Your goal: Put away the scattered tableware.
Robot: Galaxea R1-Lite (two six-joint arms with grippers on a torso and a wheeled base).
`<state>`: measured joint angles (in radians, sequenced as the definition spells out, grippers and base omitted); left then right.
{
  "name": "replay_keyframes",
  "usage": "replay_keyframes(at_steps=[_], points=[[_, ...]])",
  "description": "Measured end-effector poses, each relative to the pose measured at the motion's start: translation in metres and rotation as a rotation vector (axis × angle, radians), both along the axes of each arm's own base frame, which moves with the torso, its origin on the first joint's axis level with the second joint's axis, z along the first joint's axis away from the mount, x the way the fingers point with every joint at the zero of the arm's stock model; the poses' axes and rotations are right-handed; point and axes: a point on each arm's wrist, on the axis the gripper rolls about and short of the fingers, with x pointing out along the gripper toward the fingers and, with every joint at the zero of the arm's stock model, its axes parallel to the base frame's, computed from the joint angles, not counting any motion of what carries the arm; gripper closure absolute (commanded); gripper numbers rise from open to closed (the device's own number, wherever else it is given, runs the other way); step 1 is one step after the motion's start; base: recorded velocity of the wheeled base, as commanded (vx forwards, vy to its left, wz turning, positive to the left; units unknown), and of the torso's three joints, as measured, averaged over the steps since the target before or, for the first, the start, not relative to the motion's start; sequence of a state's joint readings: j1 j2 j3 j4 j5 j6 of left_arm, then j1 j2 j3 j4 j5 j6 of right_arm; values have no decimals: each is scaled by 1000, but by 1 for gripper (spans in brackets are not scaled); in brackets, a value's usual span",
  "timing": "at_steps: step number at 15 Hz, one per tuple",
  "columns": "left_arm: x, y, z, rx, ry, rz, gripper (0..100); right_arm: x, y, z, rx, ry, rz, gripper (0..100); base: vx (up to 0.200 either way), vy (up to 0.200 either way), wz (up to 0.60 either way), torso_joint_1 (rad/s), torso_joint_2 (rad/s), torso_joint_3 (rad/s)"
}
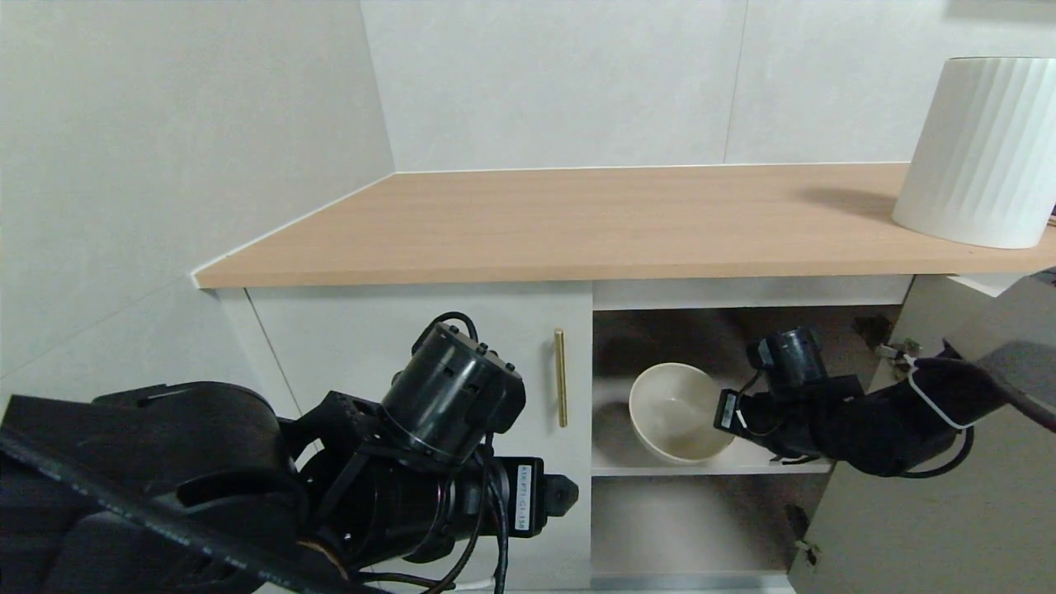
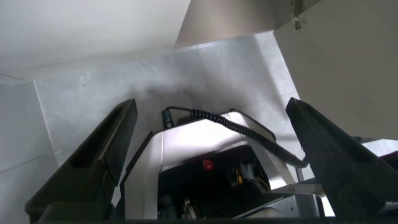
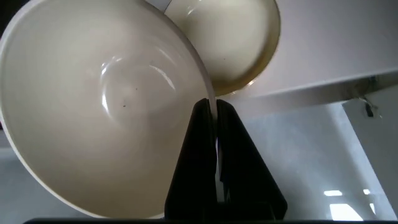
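Centre right of the head view, the right end effector (image 1: 726,411) grips a cream ceramic bowl (image 1: 676,408) inside the open cabinet (image 1: 742,293); its wrist view adds a second cream bowl (image 3: 230,37) behind. The left end effector (image 2: 211,109) gapes empty. A white ribbed cylinder (image 1: 978,153) tops the wooden surface (image 1: 577,223), upper right.

1. The gripper (image 3: 215,112) has its two black fingers (image 3: 198,149) clamped on the rim of a cream bowl (image 3: 106,99), one finger inside the rim and one outside.
2. The bowl is tilted, with its hollow facing the camera.
3. A second cream dish (image 3: 233,37) lies beyond the bowl, partly hidden by its rim.
4. A pale shelf (image 3: 323,56) runs beside the dish, with a glossy grey floor (image 3: 311,168) below.
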<state>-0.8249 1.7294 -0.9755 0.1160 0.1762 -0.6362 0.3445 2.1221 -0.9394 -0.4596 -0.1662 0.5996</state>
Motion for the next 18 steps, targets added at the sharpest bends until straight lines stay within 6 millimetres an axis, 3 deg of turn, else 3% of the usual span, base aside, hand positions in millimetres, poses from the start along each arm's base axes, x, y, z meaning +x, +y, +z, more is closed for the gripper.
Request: replay_keyframes(at_steps=[9,18], points=[[0,0,1,-1,-1,-1,0,35,-14,-22,8,-30,-145,100,0,0,0,0,0,0],[1,0,-1,1,1,4,0,48,-21,-40,-15,-10,-177,100,0,0,0,0,0,0]])
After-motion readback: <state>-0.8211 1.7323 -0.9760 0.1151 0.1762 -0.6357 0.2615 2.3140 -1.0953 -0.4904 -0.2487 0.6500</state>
